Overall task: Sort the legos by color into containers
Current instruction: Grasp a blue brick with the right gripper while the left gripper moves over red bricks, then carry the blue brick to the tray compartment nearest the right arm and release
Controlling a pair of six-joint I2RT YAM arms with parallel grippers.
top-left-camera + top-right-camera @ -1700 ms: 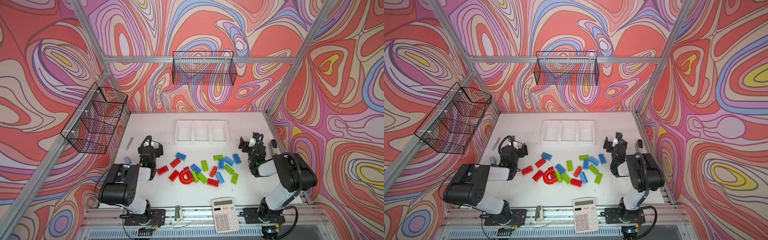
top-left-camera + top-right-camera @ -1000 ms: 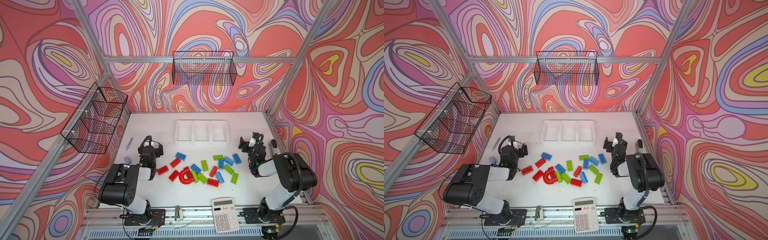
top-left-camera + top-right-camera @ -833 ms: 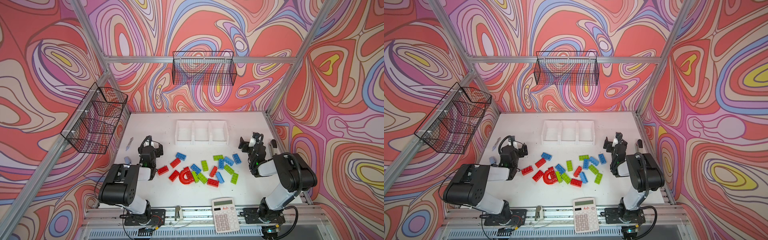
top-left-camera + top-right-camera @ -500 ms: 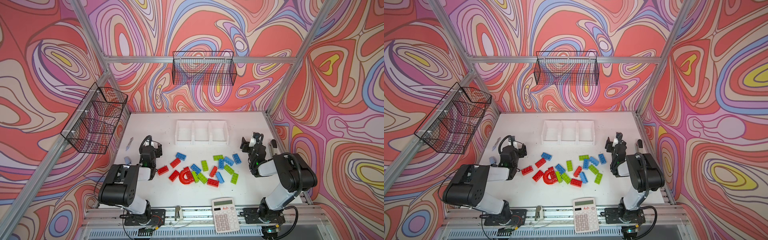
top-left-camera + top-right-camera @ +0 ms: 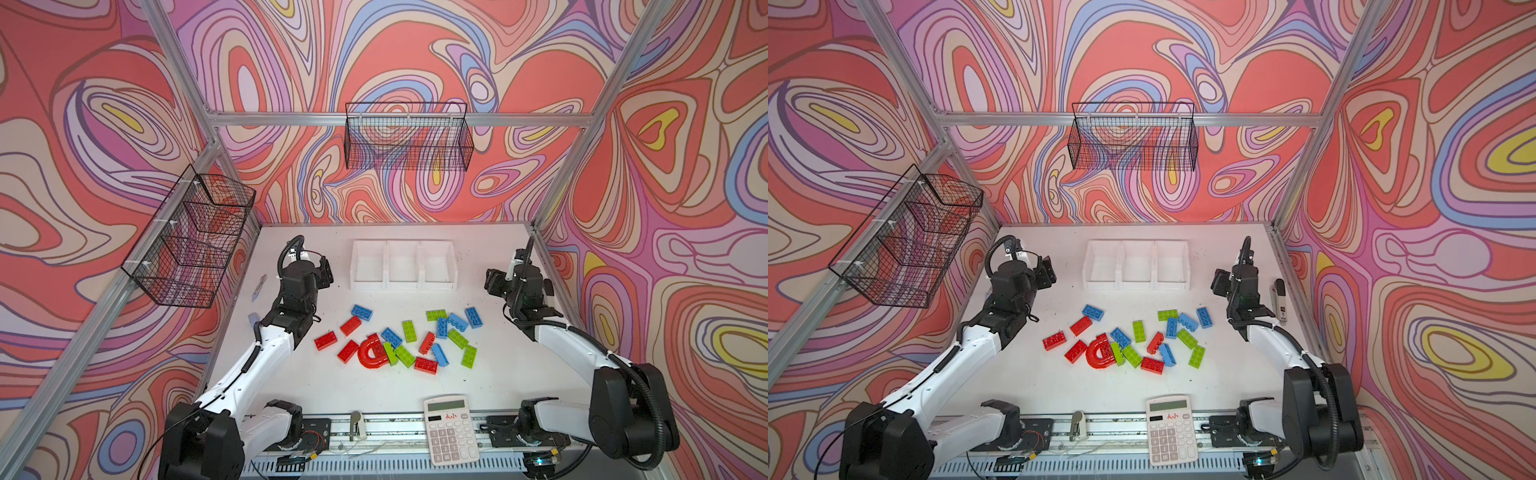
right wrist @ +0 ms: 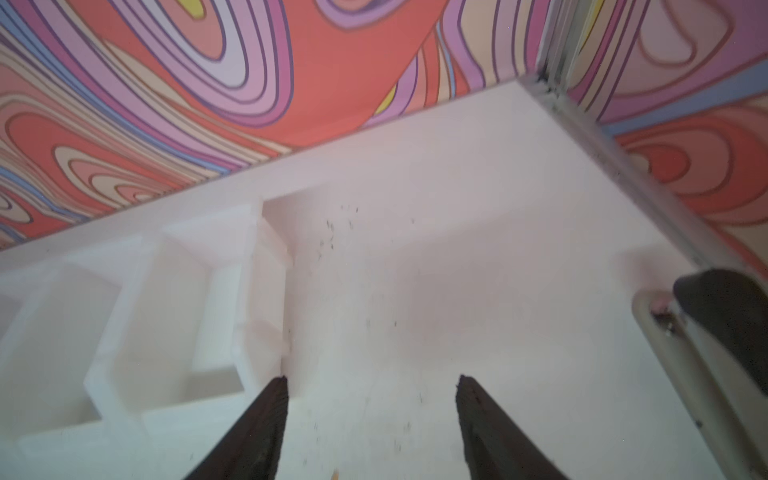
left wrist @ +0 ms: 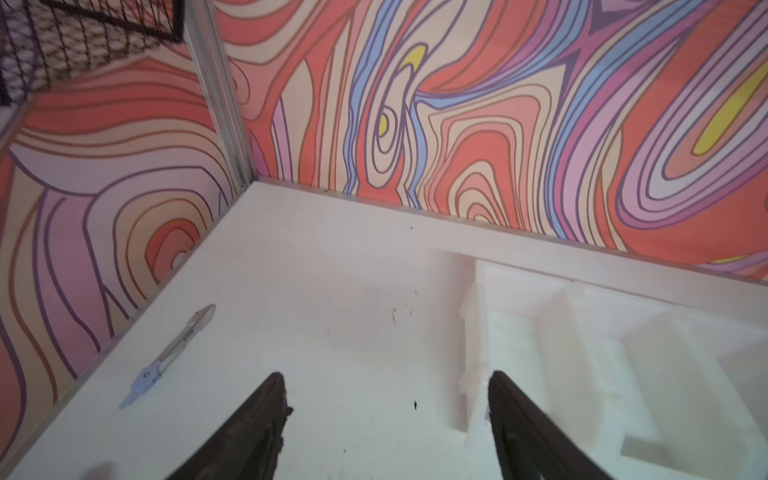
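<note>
legos [image 5: 391,337] litter a white table [image 5: 332,386] between swirl-patterned walls [image 5: 415,62].

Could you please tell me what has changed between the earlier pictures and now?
The left gripper and the right gripper seem to have drawn their jaws in a little. Both are still open and empty, and both arms have risen. Nothing was taken hold of or let go. The legos lie in the same scatter, the containers are still empty, and the calculator has not moved.
</note>
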